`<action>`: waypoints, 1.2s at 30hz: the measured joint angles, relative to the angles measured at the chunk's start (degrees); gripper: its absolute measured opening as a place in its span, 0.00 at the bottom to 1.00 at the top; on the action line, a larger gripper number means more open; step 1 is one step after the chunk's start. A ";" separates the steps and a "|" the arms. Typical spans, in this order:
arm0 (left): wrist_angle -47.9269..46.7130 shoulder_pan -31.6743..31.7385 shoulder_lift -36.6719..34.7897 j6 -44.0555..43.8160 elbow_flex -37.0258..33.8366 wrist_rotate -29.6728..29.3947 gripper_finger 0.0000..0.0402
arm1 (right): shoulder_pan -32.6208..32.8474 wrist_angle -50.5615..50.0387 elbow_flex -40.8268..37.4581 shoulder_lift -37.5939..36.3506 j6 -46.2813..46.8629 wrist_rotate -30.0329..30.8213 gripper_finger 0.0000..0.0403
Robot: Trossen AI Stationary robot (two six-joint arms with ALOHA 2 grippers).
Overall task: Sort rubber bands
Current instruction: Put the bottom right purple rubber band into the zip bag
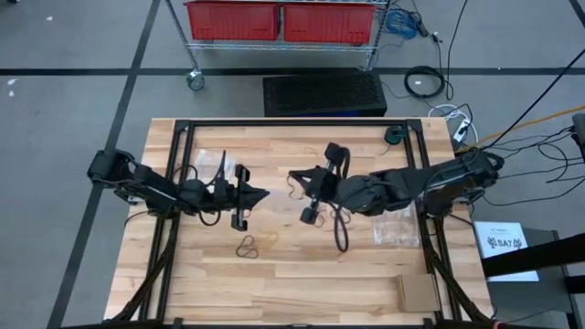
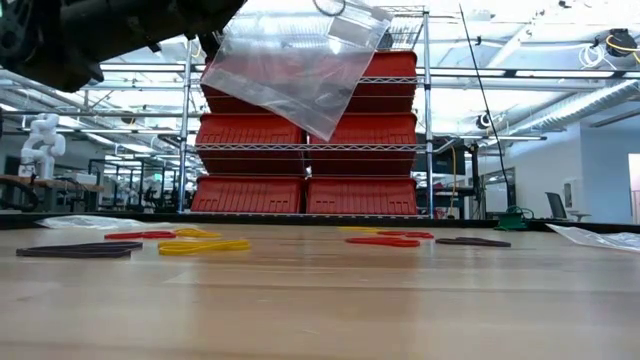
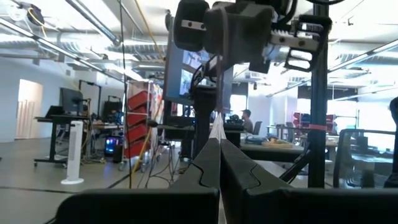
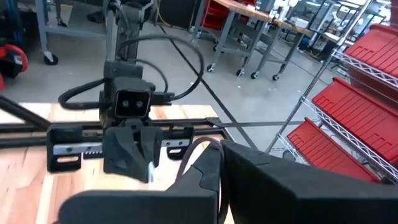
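Left tool [image 1: 263,195] above rubber bands [image 1: 257,243], apart.

Two arms work over one tabletop [image 1: 302,283], each ending in one claw: the left claw [image 1: 263,195] and the right claw [image 1: 294,177]. In the low view, eight rubber bands [image 2: 203,246] lie on the wood: three red, three yellow, two black. One clear plastic bag [image 2: 290,62] hangs above them.

Rubber bands [image 1: 257,244] on table [image 1: 302,292] (front-left)
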 joint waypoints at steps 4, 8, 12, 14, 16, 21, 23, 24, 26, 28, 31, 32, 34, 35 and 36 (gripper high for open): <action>0.07 0.00 0.00 -0.13 0.04 -0.01 0.00 | -0.14 0.04 -0.04 1.68 0.62 -0.18 0.00; 0.09 0.00 0.00 -0.13 0.04 -0.01 0.00 | -0.49 -1.16 -0.04 3.05 1.68 -0.16 0.00; 0.15 -0.01 -0.02 -0.12 0.04 0.01 0.00 | -1.15 -4.46 -0.02 3.82 3.96 -0.17 0.00; 0.23 -0.11 -0.02 -0.11 0.04 0.01 0.00 | -1.47 -6.38 -0.04 3.93 5.15 -0.35 0.00; 0.47 -0.19 -0.02 -0.10 0.04 0.01 0.00 | -1.79 -7.15 -0.02 4.22 6.43 -1.65 0.00; 0.97 -0.48 -0.04 0.15 0.07 0.03 0.00 | -2.30 -8.24 -0.02 5.22 7.48 -5.20 0.00; 1.08 -0.48 -0.04 0.15 0.07 0.04 0.00 | -2.61 -8.26 -0.02 5.71 7.78 -6.99 0.00; 1.09 -0.48 -0.04 0.15 0.07 0.03 0.00 | -2.66 -8.49 -0.02 5.81 8.08 -7.47 0.00; 1.09 -0.48 -0.04 0.20 0.07 0.05 0.00 | -2.69 -8.97 -0.02 6.23 8.65 -7.98 0.00; 1.09 -0.48 -0.04 0.24 0.07 0.05 0.00 | -2.70 -9.50 -0.02 6.46 8.99 -8.94 0.00; 1.09 -0.48 -0.06 0.24 0.07 0.04 0.00 | -2.65 -10.11 -0.02 6.82 10.20 -9.45 0.00; 1.04 -0.48 -0.05 0.22 0.07 0.03 0.00 | -2.64 -10.79 -0.02 6.91 10.48 -9.61 0.00; 1.04 -0.48 -0.04 0.23 0.07 0.03 0.00 | -2.66 -11.73 -0.02 7.01 11.05 -10.29 0.00; 1.05 -0.48 -0.04 0.23 0.07 0.03 0.00 | -2.67 -11.84 -0.02 7.02 11.42 -10.45 0.00; 1.01 -0.48 -0.04 0.23 0.07 0.03 0.00 | -2.67 -11.84 -0.02 7.00 11.72 -10.43 0.00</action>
